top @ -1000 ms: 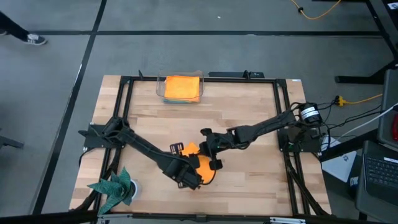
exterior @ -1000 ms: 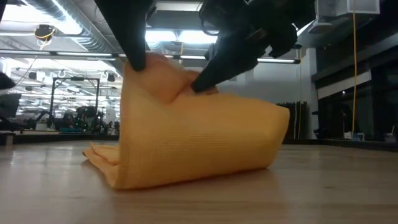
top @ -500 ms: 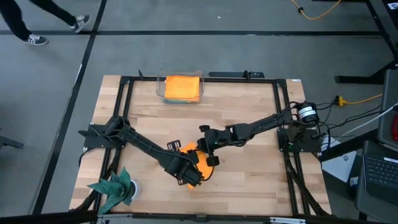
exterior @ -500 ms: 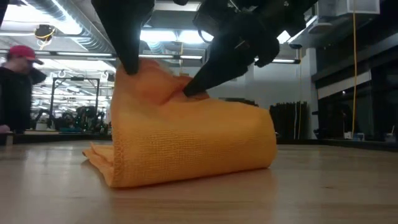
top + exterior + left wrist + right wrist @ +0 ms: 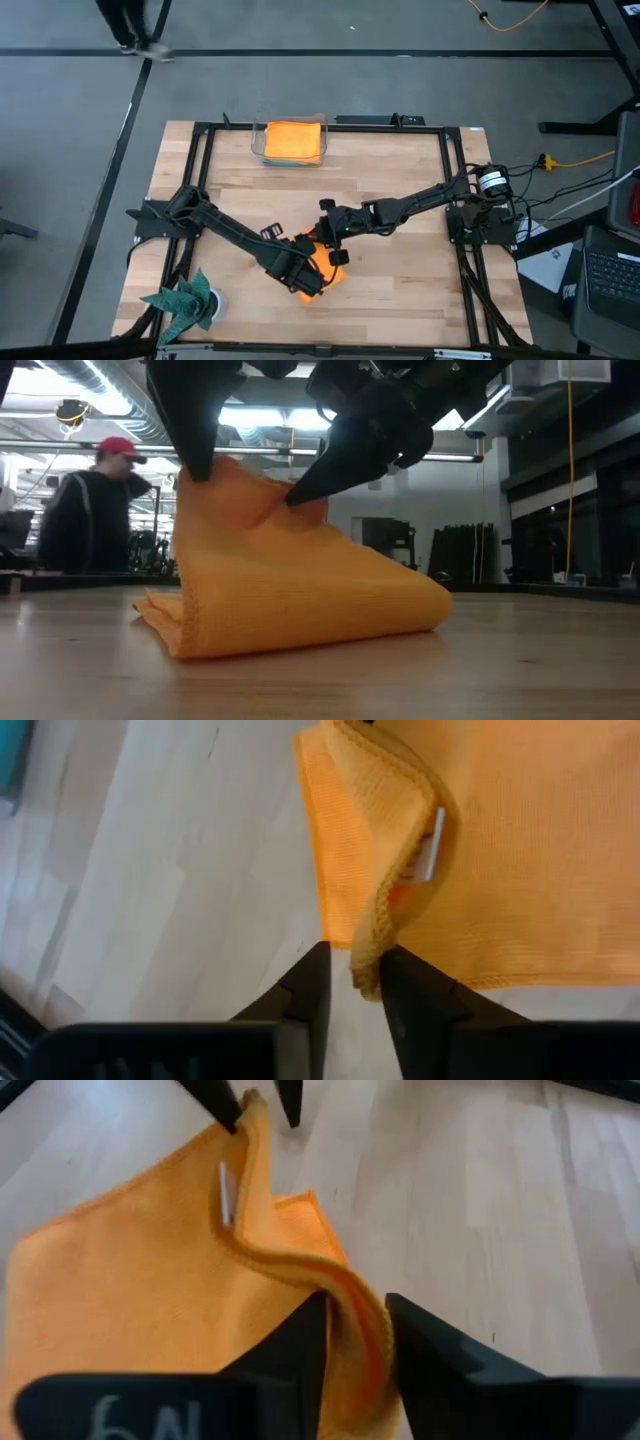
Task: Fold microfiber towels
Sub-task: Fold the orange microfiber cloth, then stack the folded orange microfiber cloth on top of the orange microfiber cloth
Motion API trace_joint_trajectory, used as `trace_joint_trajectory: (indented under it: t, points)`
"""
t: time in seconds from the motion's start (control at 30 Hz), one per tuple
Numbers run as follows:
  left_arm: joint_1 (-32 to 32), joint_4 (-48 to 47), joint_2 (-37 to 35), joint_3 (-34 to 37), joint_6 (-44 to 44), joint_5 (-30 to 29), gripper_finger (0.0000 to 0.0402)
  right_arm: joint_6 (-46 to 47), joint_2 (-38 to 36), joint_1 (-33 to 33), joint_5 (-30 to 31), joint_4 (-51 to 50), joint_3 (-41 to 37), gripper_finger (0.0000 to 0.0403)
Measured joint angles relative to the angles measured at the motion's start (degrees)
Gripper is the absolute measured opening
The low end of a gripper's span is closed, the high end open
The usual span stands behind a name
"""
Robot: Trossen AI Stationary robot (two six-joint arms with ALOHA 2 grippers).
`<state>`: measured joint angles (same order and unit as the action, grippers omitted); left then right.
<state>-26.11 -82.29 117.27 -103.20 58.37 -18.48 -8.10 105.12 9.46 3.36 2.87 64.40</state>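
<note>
Orange towel (image 5: 300, 595) stands draped, folded edge standing up, white tag showing.

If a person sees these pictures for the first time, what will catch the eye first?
The bright orange plush towel at the table's front centre, raised at one edge and half folded over itself. The left gripper and the right gripper are each letting go of that raised edge. Next comes the folded orange towel in the clear tray at the far edge, and the dark teal-green spiky-leaved plant at the front left corner.
</note>
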Motion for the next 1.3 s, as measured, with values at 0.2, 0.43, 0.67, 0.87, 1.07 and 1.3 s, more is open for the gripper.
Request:
trace_joint_trajectory:
  t: [0.2, 0.43, 0.67, 0.87, 1.07, 1.3]
  points:
    - [-0.02, 0.24, 0.02, 0.00, 3.80, 1.96, 0.0119, -0.39, 0.00, -0.21, -0.31, 0.07, 0.00, 0.0142]
    - [-0.07, -7.16, 0.04, 0.00, 9.32, 3.15, 0.0142, -1.08, 0.00, -1.60, -0.33, 0.07, 0.00, 0.0175]
    - [-1.53, -7.49, 0.04, 0.00, 12.02, 5.60, 0.0141, 5.17, -4.61, -2.13, -0.38, -4.63, 0.05, 0.0180]
    - [-3.76, -6.54, -0.35, 0.00, 14.86, 10.81, 0.0140, 16.27, -12.17, -2.11, -3.80, -18.13, 0.48, 0.0169]
    - [-6.74, -4.17, -2.86, -0.04, 15.08, 10.84, 0.0140, 23.75, -13.23, 1.21, -14.64, -21.23, 0.48, 0.0166]
    - [-9.80, -4.25, -11.40, -0.04, 14.61, 1.12, 0.0140, 35.28, -11.00, 6.83, -11.55, -17.77, 0.48, 0.0166]
